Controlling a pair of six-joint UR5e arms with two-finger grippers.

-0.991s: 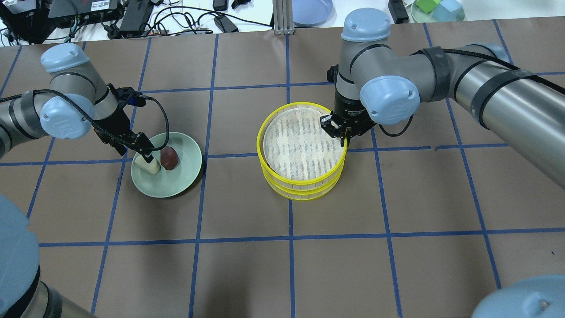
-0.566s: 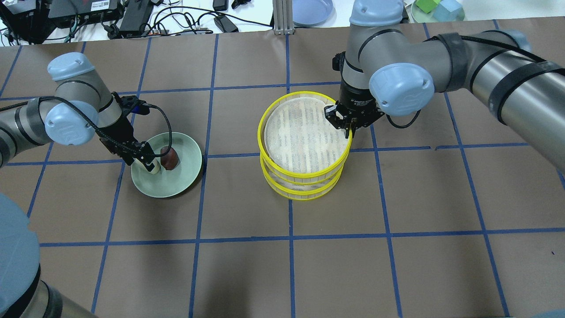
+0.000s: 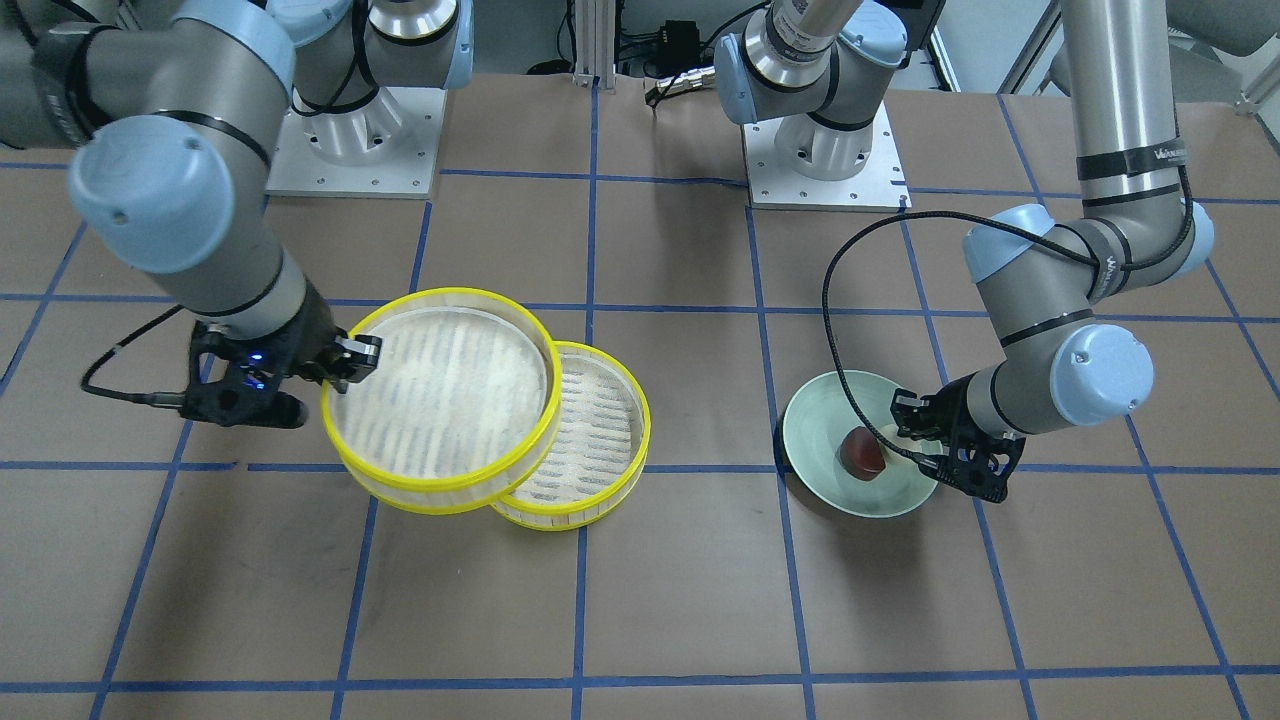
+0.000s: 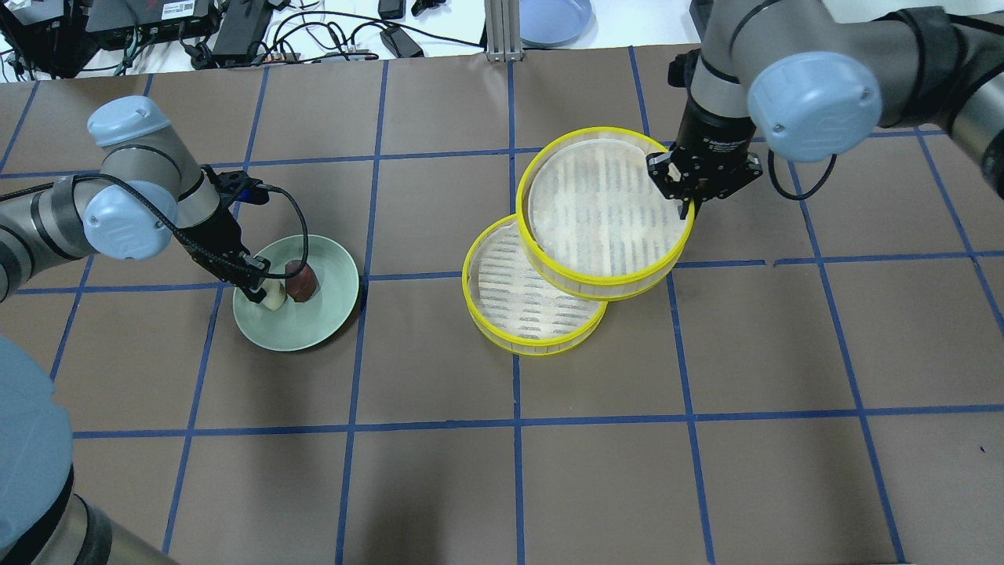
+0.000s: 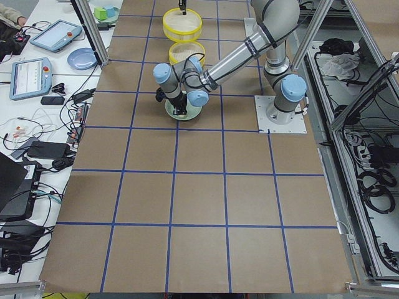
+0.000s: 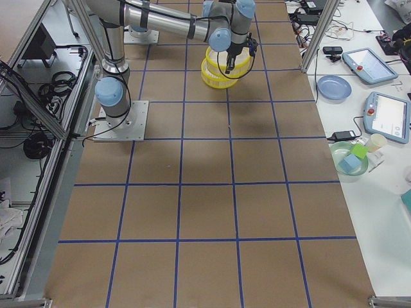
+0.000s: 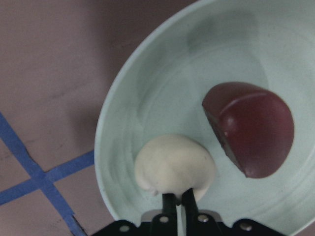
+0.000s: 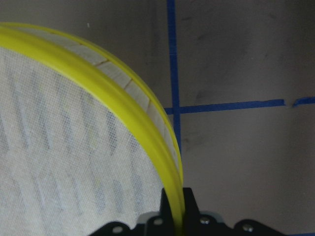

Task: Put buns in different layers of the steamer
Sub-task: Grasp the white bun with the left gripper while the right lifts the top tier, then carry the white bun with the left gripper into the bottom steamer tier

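Observation:
My right gripper [image 4: 682,200] is shut on the yellow rim of the upper steamer layer [image 4: 596,212] and holds it raised and tilted. The layer is shifted to the far right, partly over the lower layer [image 4: 510,298], which rests on the table. Both floors are bare. In the front view the lifted layer [image 3: 440,400] overlaps the lower one [image 3: 590,440]. The dark reddish-brown bun [image 4: 300,281] and the cream-white bun [image 7: 174,164] lie on the pale green plate [image 4: 314,322]. My left gripper [image 7: 178,199] has its fingers nearly together, pinching the cream bun's near edge.
A blue plate [image 4: 553,20], a green dish with blocks [image 4: 776,20], cables and power bricks [image 4: 235,31] and a metal post [image 4: 498,31] lie beyond the table's far edge. Brown table with blue grid lines lies between the plate and the steamer.
My right gripper has lifted the upper layer off the stack and carried it right, uncovering the lower layer. My left gripper stays at the cream bun, slightly lower.

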